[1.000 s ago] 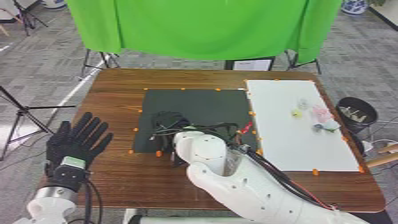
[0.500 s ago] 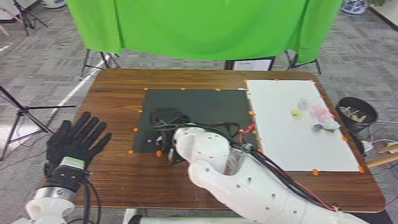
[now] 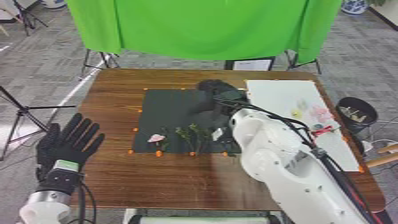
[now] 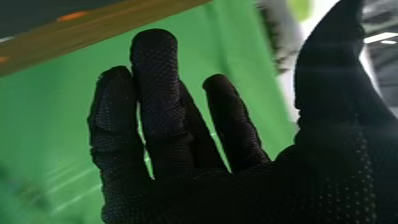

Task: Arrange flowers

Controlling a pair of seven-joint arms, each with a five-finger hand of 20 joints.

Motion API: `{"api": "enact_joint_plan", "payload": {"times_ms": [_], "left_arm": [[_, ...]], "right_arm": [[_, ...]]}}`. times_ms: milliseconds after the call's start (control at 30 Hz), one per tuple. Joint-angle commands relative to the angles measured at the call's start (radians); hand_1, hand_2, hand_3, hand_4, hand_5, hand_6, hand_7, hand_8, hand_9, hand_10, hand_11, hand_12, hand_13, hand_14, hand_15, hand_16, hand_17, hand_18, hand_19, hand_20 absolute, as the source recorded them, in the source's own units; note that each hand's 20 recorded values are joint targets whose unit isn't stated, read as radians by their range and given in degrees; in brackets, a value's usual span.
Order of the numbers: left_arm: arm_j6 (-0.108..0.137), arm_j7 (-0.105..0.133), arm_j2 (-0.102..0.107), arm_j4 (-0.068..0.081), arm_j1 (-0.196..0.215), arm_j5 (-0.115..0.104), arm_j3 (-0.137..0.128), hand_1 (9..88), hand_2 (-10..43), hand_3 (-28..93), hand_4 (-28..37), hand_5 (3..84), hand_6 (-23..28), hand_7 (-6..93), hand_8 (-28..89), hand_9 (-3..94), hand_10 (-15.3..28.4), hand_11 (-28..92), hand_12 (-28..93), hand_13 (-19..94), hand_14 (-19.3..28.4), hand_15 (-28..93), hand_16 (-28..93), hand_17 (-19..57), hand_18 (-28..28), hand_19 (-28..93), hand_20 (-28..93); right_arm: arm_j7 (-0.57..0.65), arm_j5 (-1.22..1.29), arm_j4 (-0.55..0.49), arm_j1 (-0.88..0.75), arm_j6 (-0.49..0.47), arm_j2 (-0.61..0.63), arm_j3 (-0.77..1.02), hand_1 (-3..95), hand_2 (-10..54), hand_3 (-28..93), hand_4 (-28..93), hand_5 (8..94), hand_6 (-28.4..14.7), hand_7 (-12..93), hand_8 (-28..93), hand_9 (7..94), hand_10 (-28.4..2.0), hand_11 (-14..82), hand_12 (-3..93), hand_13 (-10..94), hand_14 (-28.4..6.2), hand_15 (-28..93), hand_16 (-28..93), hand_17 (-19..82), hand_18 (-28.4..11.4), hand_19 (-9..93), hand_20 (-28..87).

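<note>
Right hand (image 3: 218, 89), opened wide, over black mat (image 3: 167, 111) toward table's (image 3: 182, 182) far edge; pink flower (image 3: 156, 138) lying on mat, left side.

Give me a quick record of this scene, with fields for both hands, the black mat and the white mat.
Left hand: open, left of the black mat
Right hand: open and empty, at the black mat's far right corner
Black mat: pink flower near left, green sprigs to its right
White mat: pink blooms toward its right edge
</note>
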Motion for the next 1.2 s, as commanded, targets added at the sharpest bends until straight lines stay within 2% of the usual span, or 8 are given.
{"api": "enact_joint_plan", "payload": {"times_ms": [33,200,400,600,667,800,1033,1200], "left_arm": [[-0.015,0.021,-0.004,-0.011,0.026,-0.011,-0.01,29.0,9.1,72,-28.2,43.2,8.2,13.1,-8,36.1,14.7,21,11,26,15.3,36,-6,-7.0,14.6,35,11],[-0.006,0.028,-0.009,-0.019,0.038,-0.018,-0.013,28.9,9.3,72,-28.3,43.3,8.3,13.0,-8,36.1,14.7,21,11,26,15.4,36,-6,-7.0,14.6,35,11],[-0.004,0.034,-0.006,-0.023,0.051,-0.023,-0.024,28.9,9.4,73,-28.3,42.8,8.1,13.0,-8,36.0,14.6,21,11,26,15.4,36,-6,-7.0,14.6,35,11],[0.0,0.032,-0.01,-0.024,0.046,-0.033,-0.01,28.8,9.7,73,-28.3,42.9,8.1,13.1,-8,36.1,14.6,21,12,26,15.4,36,-6,-7.1,14.7,35,11],[0.0,0.027,-0.011,-0.021,0.036,-0.024,-0.004,28.8,9.8,73,-28.3,42.9,8.1,13.1,-8,36.1,14.7,21,12,26,15.4,36,-6,-7.1,14.7,35,11],[0.0,0.027,-0.01,-0.022,0.035,-0.039,-0.002,28.8,9.8,73,-28.3,42.9,8.1,13.3,-8,36.2,14.7,21,12,26,15.4,36,-6,-7.0,14.7,35,11],[-0.005,0.02,-0.011,-0.023,0.031,-0.037,0.005,28.8,10.1,73,-28.3,43.2,8.2,13.3,-8,36.3,14.7,21,12,26,15.5,36,-6,-7.0,14.7,35,11],[-0.004,0.022,-0.009,-0.024,0.035,-0.039,0.001,28.7,10.2,73,-28.3,43.3,8.2,13.2,-8,36.3,14.7,21,12,26,15.5,37,-6,-7.0,14.7,35,11]], "right_arm": [[0.092,-0.004,-0.01,-0.228,-0.066,0.267,0.294,31.6,-9.5,76,-28,38.9,-7.5,9,-9,39.1,-19.9,6.9,15.5,56,-15.0,60,22,32,-24.0,80,31],[0.094,-0.01,-0.029,-0.37,-0.178,0.316,0.506,32.2,-9.5,75,-28,37.8,-7.3,9,-9,37.1,-19.3,5.7,15.3,54,-15.3,60,21,31,-23.8,79,32],[0.117,0.026,-0.014,-0.445,-0.223,0.336,0.639,33.8,-9.5,78,-28,36.7,-7.2,8,-9,35.5,-18.4,4.9,14.9,54,-14.6,59,20,30,-23.7,77,33],[0.051,-0.013,0.08,-0.429,-0.119,0.339,0.619,37.7,-9.5,78,-28,37.2,-6.5,9,-9,37.5,-16.5,6.1,14.6,56,-12.4,57,20,30,-23.1,77,34],[0.026,-0.006,0.089,-0.424,-0.125,0.338,0.623,39.4,-9.5,79,-28,38.0,-5.5,11,-10,39.2,-15.2,7.0,14.3,58,-11.5,57,20,31,-22.1,77,34],[0.003,0.011,0.116,-0.385,-0.196,0.331,0.606,45.1,-9.5,76,-28,38.9,-3.3,13,-11,42.0,-9.3,8.9,13.0,60,-9.5,55,20,32,-20.9,77,35],[0.002,0.009,0.14,-0.369,-0.208,0.329,0.569,56.9,-9.5,66,-28,44.3,1.2,18,-15,50.1,-6.9,10.8,9.4,67,-4.4,33,36,33,-19.7,76,37],[-0.01,-0.002,0.144,-0.375,-0.16,0.334,0.546,58.2,-9.5,65,-28,51.4,3.2,19,-16,57.9,-6.0,11.1,10.1,70,-4.2,31,39,33,-19.6,76,38]]}}
